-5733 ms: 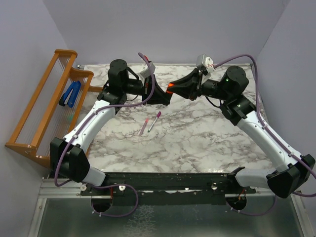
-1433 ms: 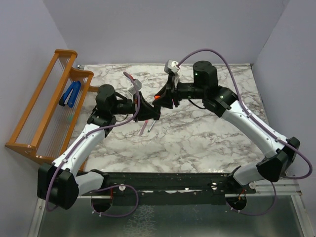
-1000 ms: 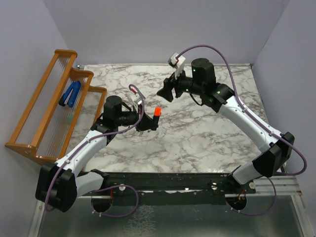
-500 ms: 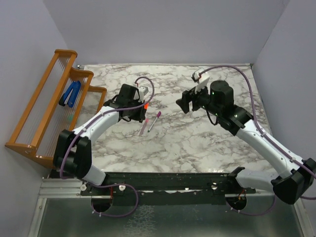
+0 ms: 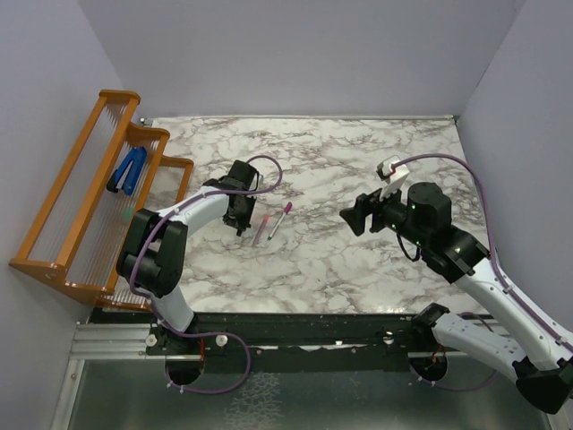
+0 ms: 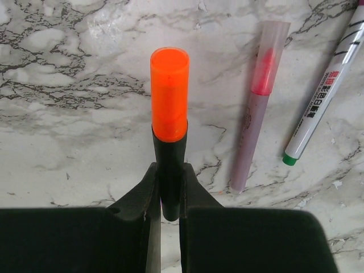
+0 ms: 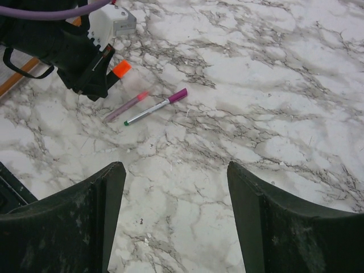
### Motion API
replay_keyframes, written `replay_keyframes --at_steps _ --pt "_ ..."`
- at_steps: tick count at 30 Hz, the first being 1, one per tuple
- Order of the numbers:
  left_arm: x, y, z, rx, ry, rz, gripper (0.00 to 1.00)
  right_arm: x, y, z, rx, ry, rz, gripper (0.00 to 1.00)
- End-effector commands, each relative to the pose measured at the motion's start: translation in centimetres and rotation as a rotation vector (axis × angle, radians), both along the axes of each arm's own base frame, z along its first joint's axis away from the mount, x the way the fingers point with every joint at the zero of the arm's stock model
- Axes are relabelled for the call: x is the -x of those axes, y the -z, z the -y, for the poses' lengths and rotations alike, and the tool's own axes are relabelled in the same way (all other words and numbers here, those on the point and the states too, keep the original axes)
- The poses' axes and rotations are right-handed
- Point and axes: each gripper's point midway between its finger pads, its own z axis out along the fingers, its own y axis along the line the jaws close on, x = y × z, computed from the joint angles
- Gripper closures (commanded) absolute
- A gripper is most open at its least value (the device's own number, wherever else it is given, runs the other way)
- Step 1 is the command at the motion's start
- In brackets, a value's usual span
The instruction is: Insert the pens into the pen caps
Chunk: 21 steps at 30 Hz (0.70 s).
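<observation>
Pulling back, the right pincer point(image 7: 176, 176) hangs wide open, empty; the left pincer point(image 6: 169, 182), clamped on the black marker point(image 6: 170, 149) wearing its orange cap point(image 6: 169, 94), has dropped beside the pink pen point(image 6: 253, 142): capping looks done

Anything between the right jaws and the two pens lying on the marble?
Nothing visible: only bare marble between the open right jaws and the pink pen and white pen. Left jaws, holding the black marker, sit beyond them, off that path.
</observation>
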Motion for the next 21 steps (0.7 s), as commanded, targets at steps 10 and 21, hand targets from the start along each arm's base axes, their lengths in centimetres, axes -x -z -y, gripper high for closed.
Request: replay_keyframes --at_steps 10,21 --pt "-0.5 0.3 0.1 -0.01 -0.014 -0.013 0.71 1.9 2.9 1.5 0.023 0.031 -0.086 0.23" --pt "-2.3 -4.4 2.3 0.109 0.05 0.114 0.66 1.0 2.4 2.7 0.02 0.128 -0.069 0.23"
